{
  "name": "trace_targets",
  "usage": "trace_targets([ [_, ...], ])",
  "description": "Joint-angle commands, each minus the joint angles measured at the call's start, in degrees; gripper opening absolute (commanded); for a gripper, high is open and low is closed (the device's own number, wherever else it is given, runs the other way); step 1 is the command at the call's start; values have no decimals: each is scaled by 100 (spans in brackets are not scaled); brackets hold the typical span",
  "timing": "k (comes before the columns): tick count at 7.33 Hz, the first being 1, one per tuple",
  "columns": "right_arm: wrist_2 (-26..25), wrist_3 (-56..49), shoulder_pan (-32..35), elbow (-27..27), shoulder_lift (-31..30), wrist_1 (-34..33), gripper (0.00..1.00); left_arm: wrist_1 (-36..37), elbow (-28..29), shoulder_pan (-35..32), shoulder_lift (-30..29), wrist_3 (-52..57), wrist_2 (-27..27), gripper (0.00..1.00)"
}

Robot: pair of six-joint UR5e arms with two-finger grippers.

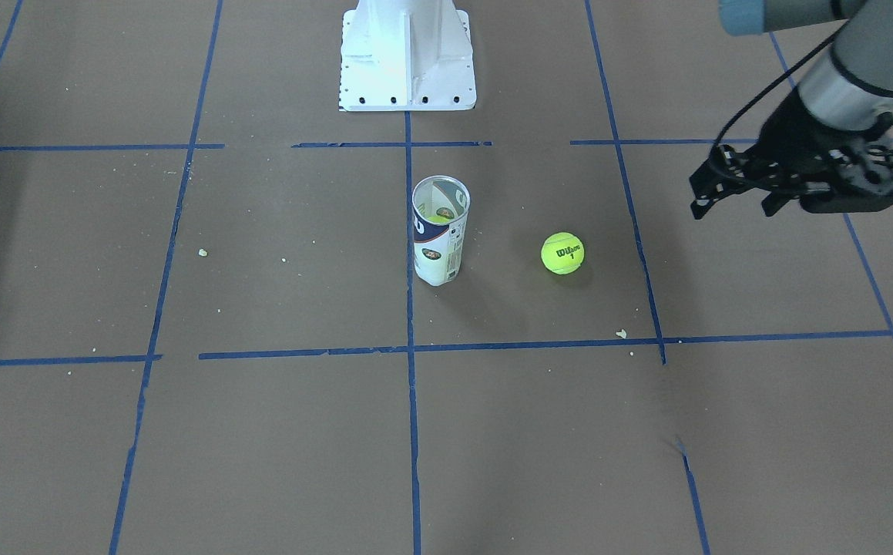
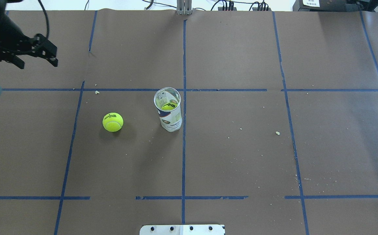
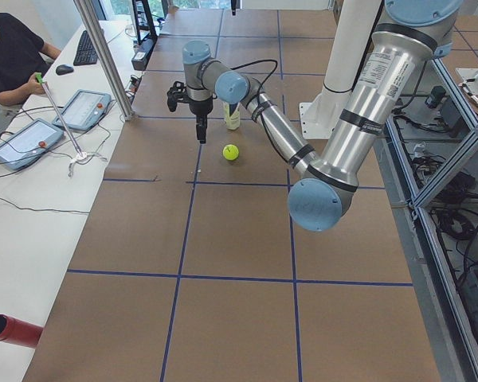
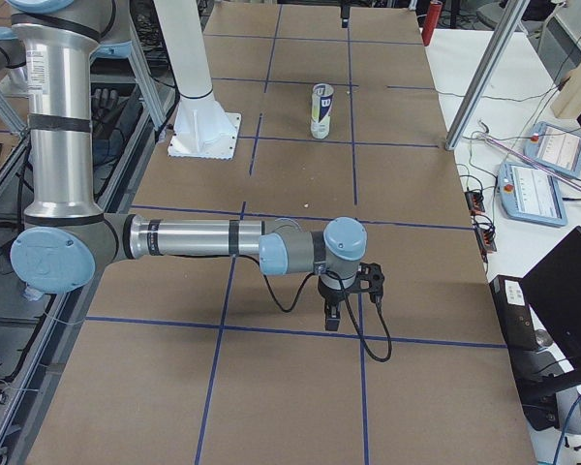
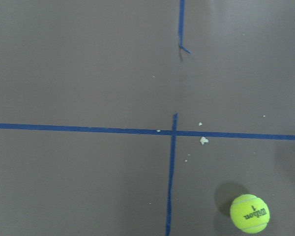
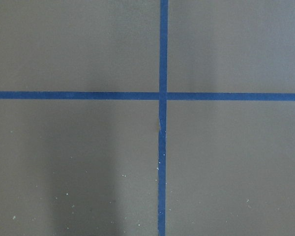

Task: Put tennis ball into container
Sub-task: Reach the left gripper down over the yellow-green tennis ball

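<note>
Yellow-green fuzzy tennis ball (image 1: pixel 562 253) lies loose on the brown paper-covered table (image 1: pixel 261 432), near the upright white-and-blue cylindrical container (image 1: pixel 440 231) but not touching it (I can see a second ball (image 2: pixel 169 105) down inside). My left gripper (image 1: pixel 733 208) hangs well apart from the loose ball, fingers spread and empty. My right gripper (image 4: pixel 332 315) shows only from the side; its fingers are open.

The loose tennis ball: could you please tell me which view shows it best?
The exterior front-facing view: the tennis ball sits unobstructed with its Wilson lettering upright. Overhead and the left wrist view show the lettering inverted; exterior left shows it small; the exterior right and right wrist views do not show it.
</note>
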Motion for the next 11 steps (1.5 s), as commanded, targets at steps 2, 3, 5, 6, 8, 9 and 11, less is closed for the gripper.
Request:
trace_targets([
  [2, 0, 0, -5, 0, 0, 0, 100, -1006, 720, 1213, -51, -624, 671, 100],
  [3, 0, 0, 4, 0, 0, 0, 100, -1451, 982, 1548, -51, -1097, 795, 100],
  [5, 0, 0, 4, 0, 0, 0, 100, -2427, 1615, 1884, -86, -1733, 805, 100],
  [6, 0, 0, 4, 0, 0, 0, 100, -2510, 1705, 1894, -95, -1743, 796, 100],
  [8, 0, 0, 4, 0, 0, 0, 100, -2511, 1706, 1947, -112, -1787, 796, 100],
  [9, 0, 0, 4, 0, 0, 0, 100, -2511, 1723, 1956, -113, -1787, 796, 100],
  [11, 0, 0, -5, 0, 0, 0, 100, -2546, 1776, 2175, -95, -1788, 805, 100],
])
